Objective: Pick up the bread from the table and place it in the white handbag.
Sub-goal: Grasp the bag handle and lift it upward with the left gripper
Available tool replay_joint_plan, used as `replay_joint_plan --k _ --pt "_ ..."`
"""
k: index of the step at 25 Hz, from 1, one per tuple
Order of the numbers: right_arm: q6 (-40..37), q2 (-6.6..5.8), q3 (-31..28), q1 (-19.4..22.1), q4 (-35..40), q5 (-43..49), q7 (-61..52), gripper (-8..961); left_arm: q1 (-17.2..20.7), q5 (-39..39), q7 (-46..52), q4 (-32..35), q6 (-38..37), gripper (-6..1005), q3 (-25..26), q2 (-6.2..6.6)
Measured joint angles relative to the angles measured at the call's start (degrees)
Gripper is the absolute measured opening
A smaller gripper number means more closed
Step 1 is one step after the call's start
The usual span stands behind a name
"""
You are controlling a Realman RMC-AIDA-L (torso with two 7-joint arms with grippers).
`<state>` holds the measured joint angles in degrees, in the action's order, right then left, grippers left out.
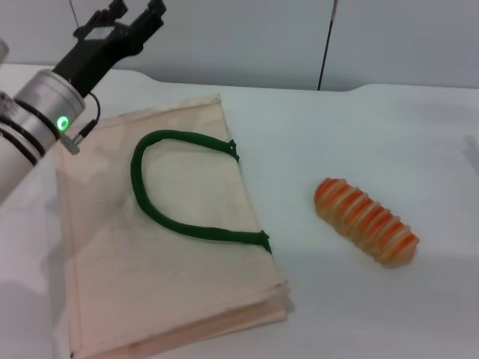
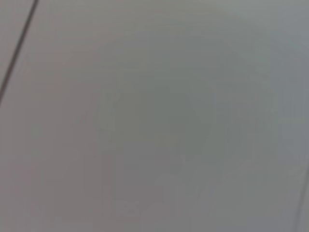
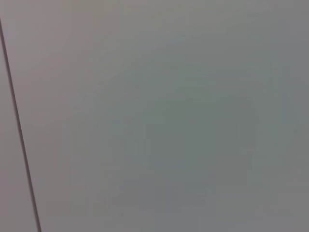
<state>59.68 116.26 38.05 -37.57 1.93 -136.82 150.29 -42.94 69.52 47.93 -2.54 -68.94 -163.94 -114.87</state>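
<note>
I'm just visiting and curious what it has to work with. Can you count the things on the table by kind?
Toy bread: 1
White handbag with green handles: 1
Total: 2 things on the table.
The left end effector hangs above the table's far left corner, holding nothing.

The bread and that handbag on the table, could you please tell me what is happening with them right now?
Nothing is being held yet. The bread lies untouched on the table, apart from the white handbag, which lies flat to its left with its green handle resting on top. The left claw is raised above the bag's far left corner, gripping nothing. The right arm is not in the head view, and both wrist views show only a plain grey surface.
</note>
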Motion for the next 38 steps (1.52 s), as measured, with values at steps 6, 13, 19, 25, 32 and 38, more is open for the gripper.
replay_joint_plan --k 6,13,19,25,32,38 --pt "0.0 -0.06 0.0 -0.1 0.0 0.0 0.0 893 -3.5 -13.4 31.2 -12.5 -3.9 812 -0.1 1.77" --pt "0.0 -0.07 0.0 0.0 0.0 0.0 0.0 893 -6.4 -27.9 50.9 -24.4 -13.2 812 -0.1 5.05" --pt "0.0 -0.13 0.0 0.2 0.0 0.0 0.0 893 -8.8 -39.9 55.1 -34.6 -19.0 810 -0.1 5.27" --pt "-1.0 -0.16 0.0 0.2 0.0 0.0 0.0 893 -12.1 -54.1 56.8 -38.8 -22.1 807 -0.1 5.8" --pt "-1.3 -0.16 0.0 0.1 0.2 0.0 0.0 893 -13.5 -62.8 56.9 -39.1 -22.1 794 -0.1 5.67" --pt "-1.3 -0.16 0.0 -0.1 0.3 0.0 0.0 893 -13.7 -67.5 56.9 -38.5 -19.4 775 -0.1 5.01"
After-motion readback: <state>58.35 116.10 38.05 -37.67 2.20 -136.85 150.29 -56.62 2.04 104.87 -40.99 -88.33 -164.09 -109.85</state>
